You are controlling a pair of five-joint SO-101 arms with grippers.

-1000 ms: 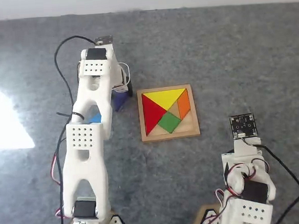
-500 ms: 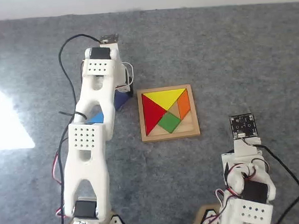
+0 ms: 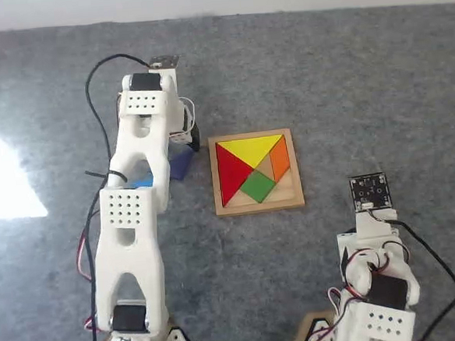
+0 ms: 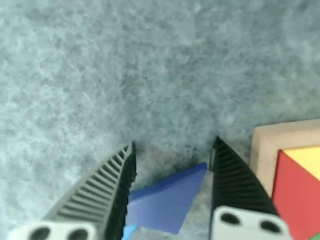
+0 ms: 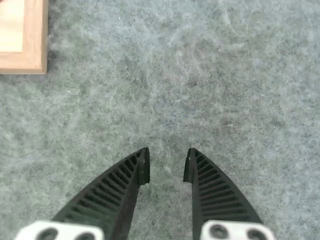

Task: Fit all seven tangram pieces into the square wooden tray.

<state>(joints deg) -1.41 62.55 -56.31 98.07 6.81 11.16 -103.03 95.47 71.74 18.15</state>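
Left tool (image 4: 175, 145) shifted sideways — blue piece (image 4: 165, 200), flat, sharp-cornered

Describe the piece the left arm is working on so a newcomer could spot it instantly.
Start at the square wooden tray mid-table. Just outside it, on the grey mat, the dark blue tangram piece lies between the fingers of the left gripper. Its neighbour, the light blue piece, is paler and partly hidden by the arm.
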